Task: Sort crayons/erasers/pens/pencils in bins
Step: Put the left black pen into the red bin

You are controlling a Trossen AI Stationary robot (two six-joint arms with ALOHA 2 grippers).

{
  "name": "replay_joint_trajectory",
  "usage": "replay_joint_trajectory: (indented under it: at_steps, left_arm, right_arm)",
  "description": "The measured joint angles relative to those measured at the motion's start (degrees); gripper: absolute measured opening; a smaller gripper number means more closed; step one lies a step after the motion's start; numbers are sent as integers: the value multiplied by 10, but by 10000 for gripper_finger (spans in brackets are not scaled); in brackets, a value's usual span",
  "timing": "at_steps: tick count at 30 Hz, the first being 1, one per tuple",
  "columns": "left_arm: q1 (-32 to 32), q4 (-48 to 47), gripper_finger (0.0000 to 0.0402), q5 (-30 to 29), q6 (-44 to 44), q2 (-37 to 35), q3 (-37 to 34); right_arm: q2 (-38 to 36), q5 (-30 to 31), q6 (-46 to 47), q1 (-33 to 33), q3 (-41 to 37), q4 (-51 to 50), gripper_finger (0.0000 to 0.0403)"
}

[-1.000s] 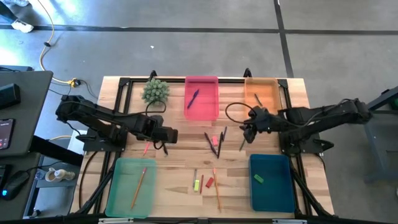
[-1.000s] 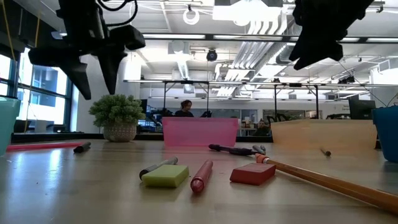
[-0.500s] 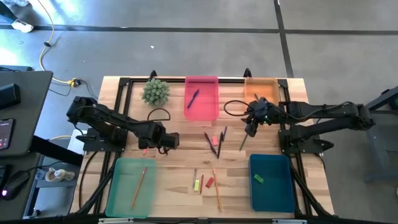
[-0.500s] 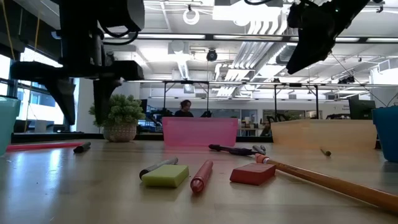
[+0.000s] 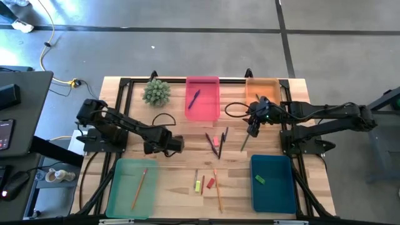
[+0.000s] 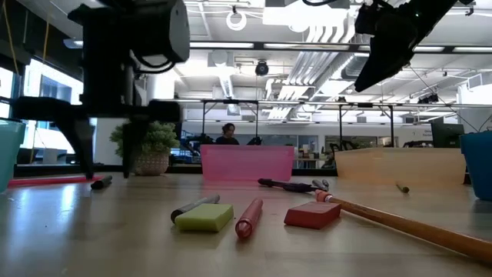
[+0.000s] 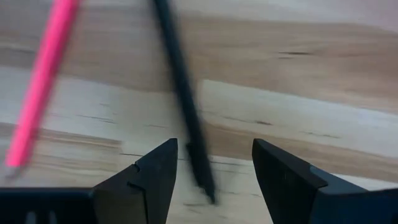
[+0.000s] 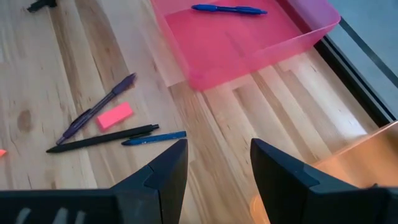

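My left gripper (image 5: 164, 149) points straight down, low over the table's left half, open. Its two fingers (image 7: 155, 168) stand on either side of a thin black stick (image 7: 181, 99) lying flat on the wood, without touching it. A pink pencil (image 7: 40, 81) lies beside that stick. In the low view the left gripper (image 6: 108, 165) straddles the black stick (image 6: 100, 183). My right gripper (image 5: 253, 124) hangs open in the air near the orange bin (image 5: 265, 94). Purple, black and blue pens (image 8: 99, 127) and a pink eraser (image 8: 114, 116) lie on the table ahead of it.
The pink bin (image 5: 203, 99) holds a blue pen (image 8: 229, 9). The pale green bin (image 5: 122, 187) holds a pencil, and the dark blue bin (image 5: 272, 187) a green eraser (image 5: 259, 180). Two erasers (image 6: 204, 218) and an orange pencil (image 5: 217, 187) lie near the front. A potted plant (image 5: 156, 92) stands at the far left.
My left gripper has come down toward the table and rolled about its own axis, so its fingers now stand low on either side of the black stick. My right gripper swung a little toward the far edge and rolled, then kept still.
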Motion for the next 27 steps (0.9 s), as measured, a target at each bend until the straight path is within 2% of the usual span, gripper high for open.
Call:
replay_joint_trajectory:
  at_steps: [6, 12, 27]
  left_arm:
    - [0, 12, 195, 19, 0, 40, 5]
    - [0, 6, 183, 20, 0, 50, 6]
    - [-1, 37, 50, -11, 17, 52, 4]
  right_arm:
    - [0, -1, -4, 0, 0, -12, 165]
    - [0, -3, -4, 0, 0, -15, 165]
    - [0, -1, -30, 0, 0, -14, 165]
